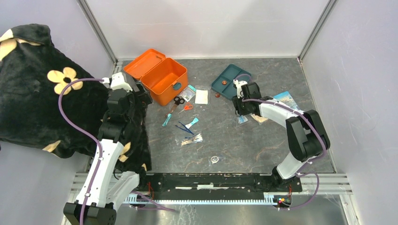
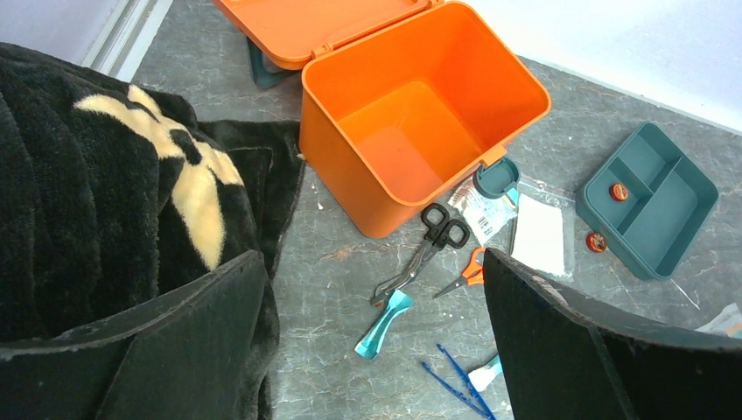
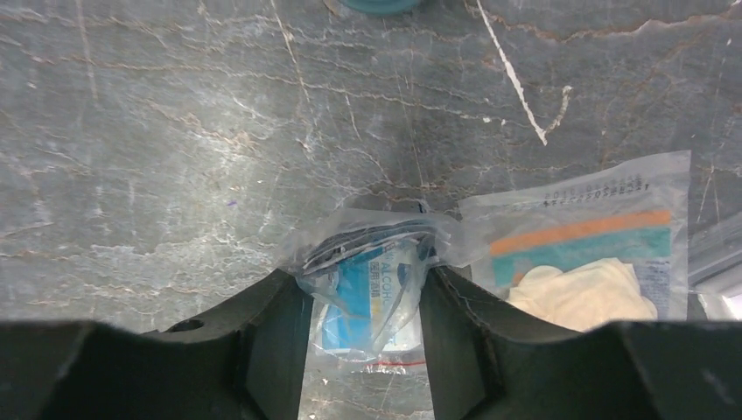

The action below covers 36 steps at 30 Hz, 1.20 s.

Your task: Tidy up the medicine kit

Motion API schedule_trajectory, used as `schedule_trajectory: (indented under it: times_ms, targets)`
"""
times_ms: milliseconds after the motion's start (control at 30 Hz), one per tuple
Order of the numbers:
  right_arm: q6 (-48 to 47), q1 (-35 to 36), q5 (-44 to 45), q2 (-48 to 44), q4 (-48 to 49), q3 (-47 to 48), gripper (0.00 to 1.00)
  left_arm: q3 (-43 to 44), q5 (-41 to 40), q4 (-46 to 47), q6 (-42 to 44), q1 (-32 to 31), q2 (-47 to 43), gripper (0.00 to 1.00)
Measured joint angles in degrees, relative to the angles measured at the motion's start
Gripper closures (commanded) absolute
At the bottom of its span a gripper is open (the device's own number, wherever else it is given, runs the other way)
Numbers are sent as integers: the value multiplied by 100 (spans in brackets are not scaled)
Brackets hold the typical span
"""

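- Orange plastic, lid thrown back: the medicine kit point(image 1: 162, 77) stands at the far left of the table, and the part of its hollow that shows is bare.
- Well to the kit's right, past the teal tray point(image 1: 231, 80), the right gripper point(image 3: 363, 280) pinches a clear alcohol-wipe packet point(image 3: 372, 254). Both fingers press its sides and the film bunches between them.
- That hold looks thin. It is slick film, taken low against the tabletop, so the packet may slide out on the lift or simply fold flat.
- A glove packet point(image 3: 577, 262) lies just beside it on the side away from the kit, its edge against one finger. It could be dragged along or snagged.
- The left gripper point(image 2: 369, 262) hangs with jaws spread wide and nothing between them, on the kit's left side by a black fleece point(image 1: 37, 93).
- Scissors point(image 1: 180, 103) lie just in front of the kit. A low carry toward the box could knock them, and the left arm so close may crowd the drop.
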Motion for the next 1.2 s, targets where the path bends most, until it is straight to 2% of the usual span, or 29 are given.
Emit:
schedule_trajectory:
  times_ms: [200,300,433,667,867,1100,1200]
  targets:
    - [140,7,-155,-319,219,-11,52,0,7,2,0,0,44,0]
    - [313,118,-223,-317,243,317,52,0,22,4,0,4,46,0]
    - [551,522,-455,87,291,1519,53,0,15,2,0,24,44,0]
    - [1368,1196,-1491,1460,997,4015,53,0,0,-2,0,46,11,0]
    - [2448,1598,-1888,2625,2000,5125,53,0,-44,-7,2,7,-76,0]
    - [2870,1808,-1919,4100,2441,6533,23,0,-111,-7,2,-63,-87,0]
    - [2802,1797,-1902,4308,2465,6631,18,0,-131,-7,0,-63,-87,0]
